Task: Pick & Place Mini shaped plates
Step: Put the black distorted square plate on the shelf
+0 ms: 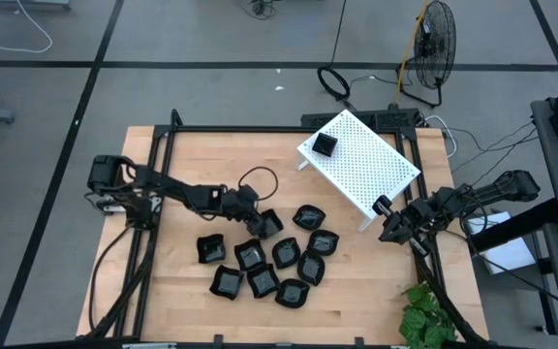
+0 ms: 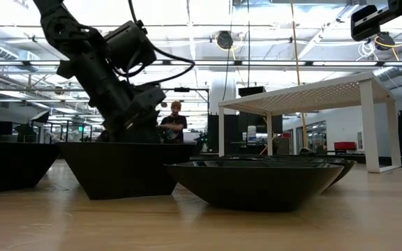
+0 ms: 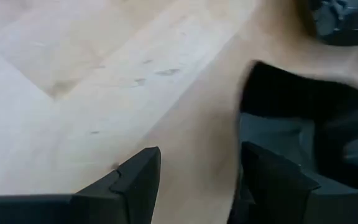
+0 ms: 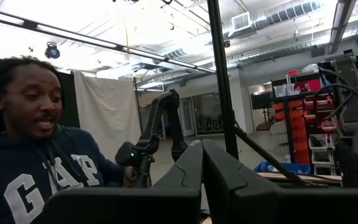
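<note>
The mini shaped plates (image 1: 264, 264) lie clustered on the wooden tabletop (image 1: 182, 310). The left hand (image 1: 253, 223) hangs released at the cluster's rear edge, fingers straddling a plate's rim. The right hand (image 1: 387, 231) waits clenched beside the white perforated rack (image 1: 366, 167), which carries one black plate (image 1: 325, 145).

Glossy blk plates (image 1: 287, 253), pale wood table (image 1: 356, 281), perforated white rack (image 1: 361, 160).

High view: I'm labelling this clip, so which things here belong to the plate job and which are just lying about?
Job:
- black mini plates clustered on the table
- one plate on the white rack
- left end effector, open at the cluster
- right end effector, shut, waiting beside the rack

Lying about:
- green plant
- floor fan
</note>
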Available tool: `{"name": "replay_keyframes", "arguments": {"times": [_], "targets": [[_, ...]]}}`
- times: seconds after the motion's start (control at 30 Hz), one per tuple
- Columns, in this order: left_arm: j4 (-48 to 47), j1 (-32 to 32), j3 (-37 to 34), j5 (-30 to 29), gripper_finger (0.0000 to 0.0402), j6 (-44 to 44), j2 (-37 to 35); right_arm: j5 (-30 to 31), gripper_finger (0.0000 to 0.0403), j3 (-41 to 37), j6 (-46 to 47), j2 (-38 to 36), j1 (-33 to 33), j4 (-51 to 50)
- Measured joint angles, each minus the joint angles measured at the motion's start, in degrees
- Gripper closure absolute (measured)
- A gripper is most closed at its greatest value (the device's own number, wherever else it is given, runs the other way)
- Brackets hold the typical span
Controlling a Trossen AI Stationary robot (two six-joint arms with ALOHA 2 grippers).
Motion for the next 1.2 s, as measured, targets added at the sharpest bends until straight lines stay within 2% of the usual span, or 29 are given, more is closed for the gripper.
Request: {"name": "replay_keyframes", "arguments": {"times": [0.2, 0.57, 0.73, 0.93, 1.2], "targets": [[-2.67, 1.62, 0.09, 0.07, 0.0174, 0.83, -0.11, 0.0, 0.0403, 0.0, -0.01, 0.0, 0.01, 0.0], [-3.51, 2.05, 1.63, 0.24, 0.0178, 9.01, -0.07, 0.0, 0.0403, 0.0, -0.01, 0.0, 0.01, 0.0], [-3.52, 2.05, 3.34, 0.35, 0.0227, 12.68, -0.04, 0.0, 0.0403, 0.0, 0.0, 0.0, 0.0, -0.02], [-6.62, 2.05, 3.96, 2.61, 0.03, 12.34, -0.04, 0.0, 0.0403, -0.02, -0.01, 0.0, 0.02, 0.0], [-6.53, 2.05, 3.96, 3.41, 0.0361, 13.19, -0.03, 0.0, 0.0403, 0.0, 0.0, 0.0, 0.01, 0.0]]}}
